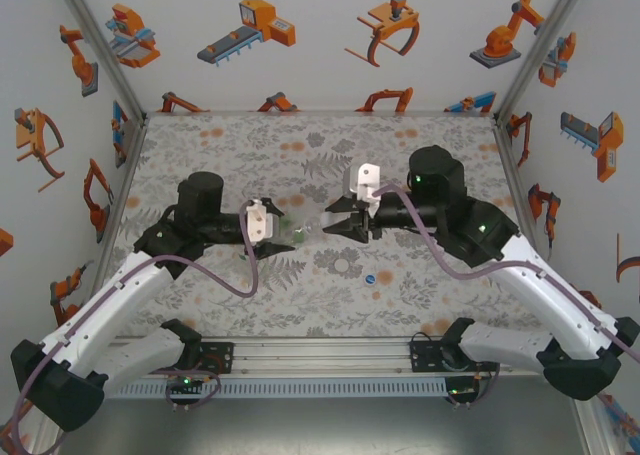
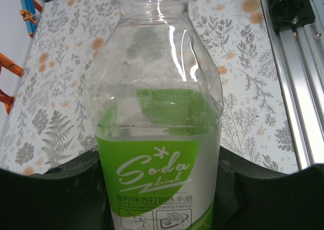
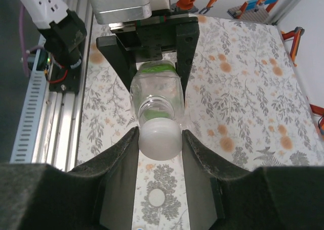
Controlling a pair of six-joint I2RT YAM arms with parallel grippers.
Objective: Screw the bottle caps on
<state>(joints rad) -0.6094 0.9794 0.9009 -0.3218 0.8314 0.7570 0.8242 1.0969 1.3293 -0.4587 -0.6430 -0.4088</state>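
1. The right gripper point(image 3: 159, 139) pinches the white cap point(image 3: 160, 145), which sits on the neck of the bottle point(image 3: 157, 91).
2. The left gripper point(image 1: 283, 230) is clamped around that colourless, green-labelled bottle's body and holds it lying sideways above the table point(image 1: 250, 145). In the top view its neck points toward three o'clock.
3. A blue cap point(image 1: 370, 278) lies on the table at five o'clock from the bottle, apart from it.
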